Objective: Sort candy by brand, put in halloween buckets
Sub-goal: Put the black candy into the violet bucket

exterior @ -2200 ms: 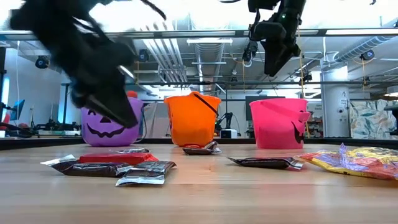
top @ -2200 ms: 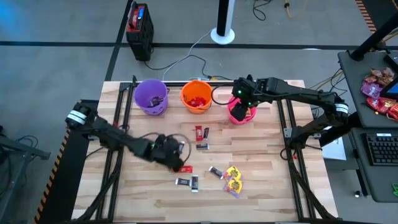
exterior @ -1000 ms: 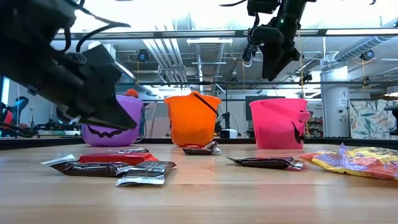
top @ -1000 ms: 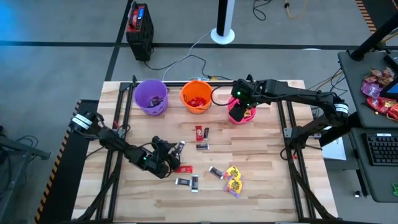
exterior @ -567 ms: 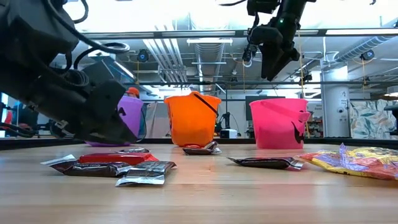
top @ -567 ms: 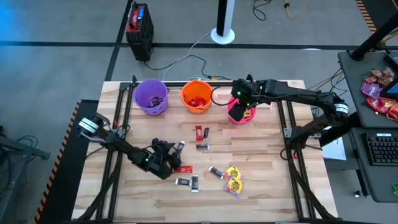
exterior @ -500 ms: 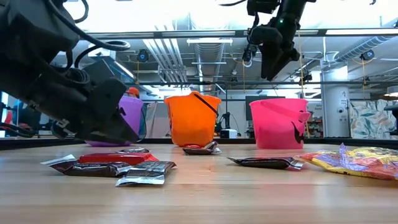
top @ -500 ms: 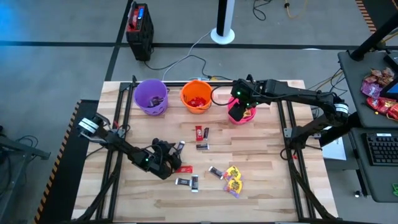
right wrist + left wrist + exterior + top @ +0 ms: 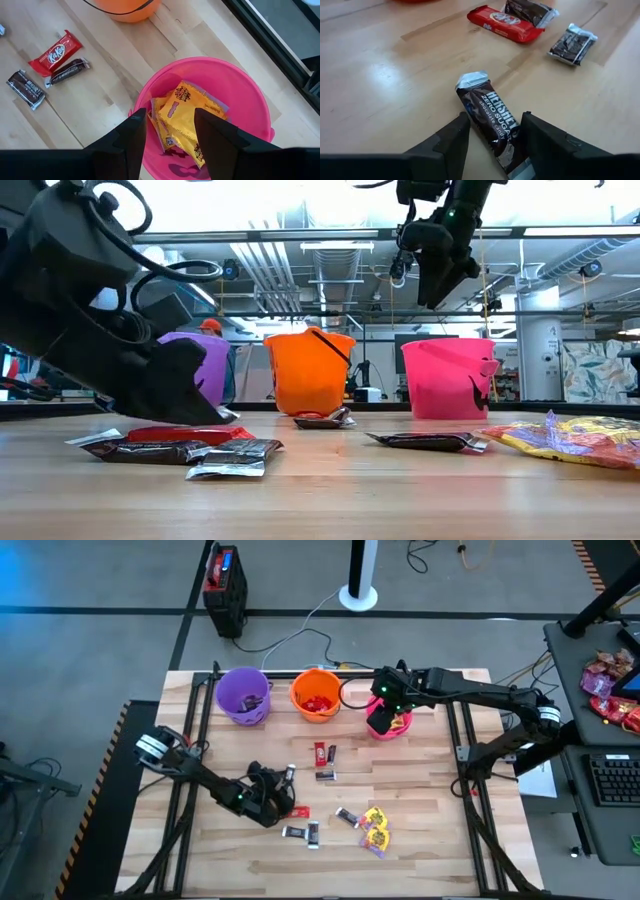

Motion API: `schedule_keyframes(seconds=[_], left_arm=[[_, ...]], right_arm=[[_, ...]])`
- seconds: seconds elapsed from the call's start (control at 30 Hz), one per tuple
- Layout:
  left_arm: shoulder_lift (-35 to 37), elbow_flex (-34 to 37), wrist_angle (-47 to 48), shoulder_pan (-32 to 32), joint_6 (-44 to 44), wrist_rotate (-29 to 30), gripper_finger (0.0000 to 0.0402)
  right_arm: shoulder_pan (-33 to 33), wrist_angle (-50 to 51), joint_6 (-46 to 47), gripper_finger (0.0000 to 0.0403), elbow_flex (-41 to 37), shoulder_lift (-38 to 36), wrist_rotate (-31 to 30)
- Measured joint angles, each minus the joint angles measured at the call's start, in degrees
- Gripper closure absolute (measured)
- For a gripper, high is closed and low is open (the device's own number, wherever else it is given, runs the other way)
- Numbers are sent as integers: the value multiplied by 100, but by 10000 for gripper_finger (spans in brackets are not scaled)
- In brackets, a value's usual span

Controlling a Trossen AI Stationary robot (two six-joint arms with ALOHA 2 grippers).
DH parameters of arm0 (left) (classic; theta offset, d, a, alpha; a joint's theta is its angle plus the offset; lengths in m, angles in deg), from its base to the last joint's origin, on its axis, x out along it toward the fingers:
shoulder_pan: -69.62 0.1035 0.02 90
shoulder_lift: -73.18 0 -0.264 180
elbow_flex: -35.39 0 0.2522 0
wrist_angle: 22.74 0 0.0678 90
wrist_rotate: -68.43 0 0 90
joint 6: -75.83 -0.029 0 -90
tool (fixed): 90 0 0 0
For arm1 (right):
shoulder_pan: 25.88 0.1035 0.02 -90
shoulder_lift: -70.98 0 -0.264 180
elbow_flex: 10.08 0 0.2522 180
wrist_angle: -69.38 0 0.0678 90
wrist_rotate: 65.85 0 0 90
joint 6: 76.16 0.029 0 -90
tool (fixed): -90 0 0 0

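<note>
My left gripper (image 9: 495,120) is open and low over the table, left of its middle in the high view (image 9: 282,783). Its fingers stand on either side of a dark brown bar (image 9: 485,102) that lies flat on the wood. I see no touch. My right gripper (image 9: 170,125) is open and hangs above the pink bucket (image 9: 385,720), which holds yellow packets (image 9: 182,117). The purple bucket (image 9: 243,695) and orange bucket (image 9: 315,695) stand along the far edge. A red bar (image 9: 505,25) and two dark bars (image 9: 572,44) lie farther off.
Near the left gripper lie a red bar (image 9: 297,811) and two dark bars (image 9: 303,831). Another dark bar (image 9: 347,817) and yellow packets (image 9: 375,830) lie toward the near right. A heap of red and pink sweets (image 9: 610,690) sits on a side desk off the table.
My left gripper has come down toward the table, and its arm has reached out farther from the left side. It now sits just above the wood by the candy. The right gripper has stayed over the pink bucket.
</note>
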Motion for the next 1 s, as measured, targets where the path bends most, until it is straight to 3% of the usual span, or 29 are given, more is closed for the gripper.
schedule_keyframes(seconds=[0.2, 0.47, 0.67, 0.83, 1.0], left_arm=[[-281, -71, -127, 4, 80, 77, 261], [-356, -61, -105, 15, 408, 122, 385], [-192, -55, -72, 11, 613, 75, 394], [415, -24, 43, 3, 311, -323, 398], [1847, -39, 635, 176, -52, -390, 399]], right_arm=[[0, 14, -8, 243, 0, 0, 0], [0, 15, -11, 243, 0, 0, 0], [0, 13, -11, 243, 0, 0, 0], [0, 13, -11, 243, 0, 0, 0], [0, -20, -11, 243, 0, 0, -2]])
